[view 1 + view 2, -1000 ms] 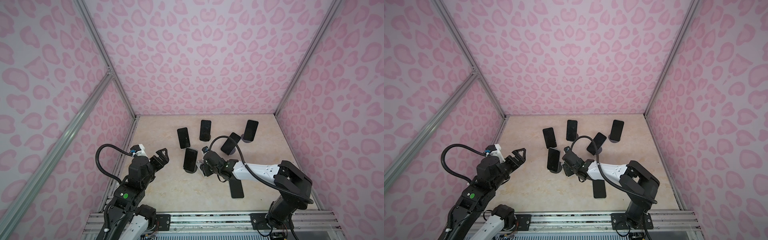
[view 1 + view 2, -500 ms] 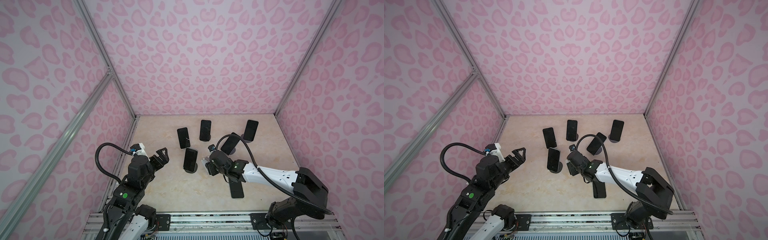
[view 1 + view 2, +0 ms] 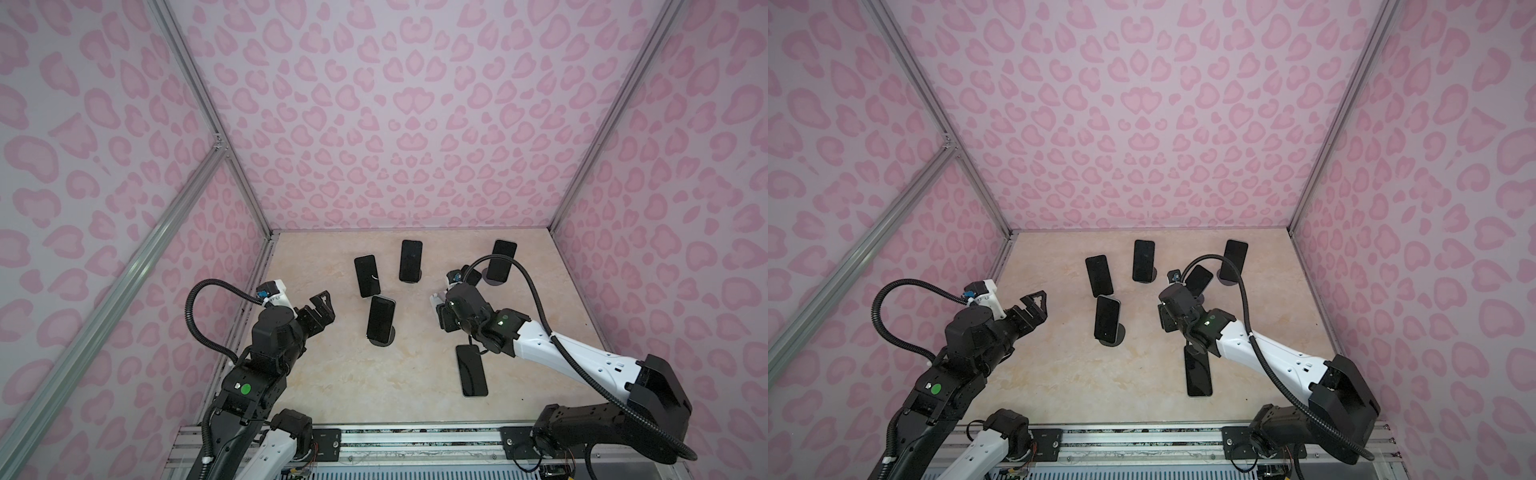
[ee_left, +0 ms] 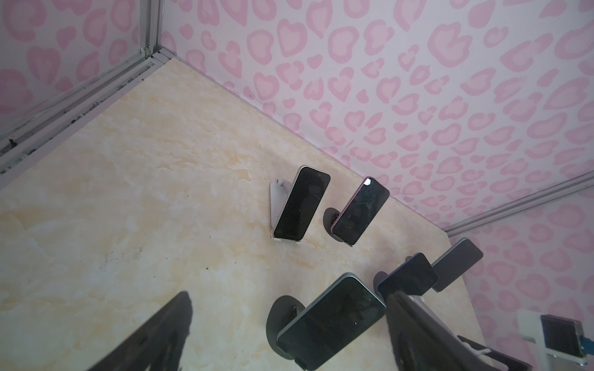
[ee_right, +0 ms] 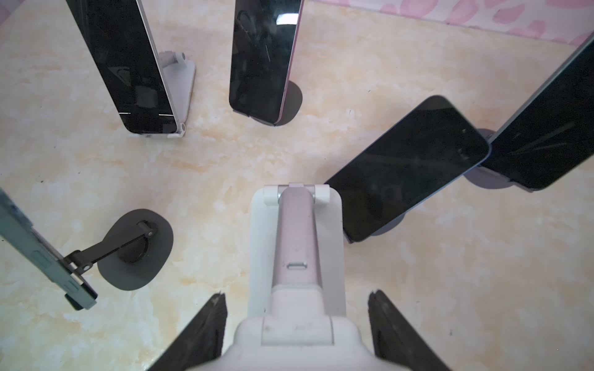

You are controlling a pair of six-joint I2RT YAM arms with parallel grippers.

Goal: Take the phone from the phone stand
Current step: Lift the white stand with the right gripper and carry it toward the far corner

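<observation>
White phone stand (image 5: 295, 237) hangs empty above the table, held in the jaws of our right gripper (image 5: 297, 295), one phone (image 3: 471, 371) lies flat on the surface (image 3: 332, 374) just beside that arm, and our left gripper (image 3: 325, 307) hangs wide open, clear of everything.

The left arm (image 3: 276, 332) and right arm (image 3: 582, 363) are black and white. A black bumpy cable (image 3: 188, 309) runs along each. The left arm has a round green sticker (image 3: 246, 389). The left gripper (image 3: 326, 309) is black.
</observation>
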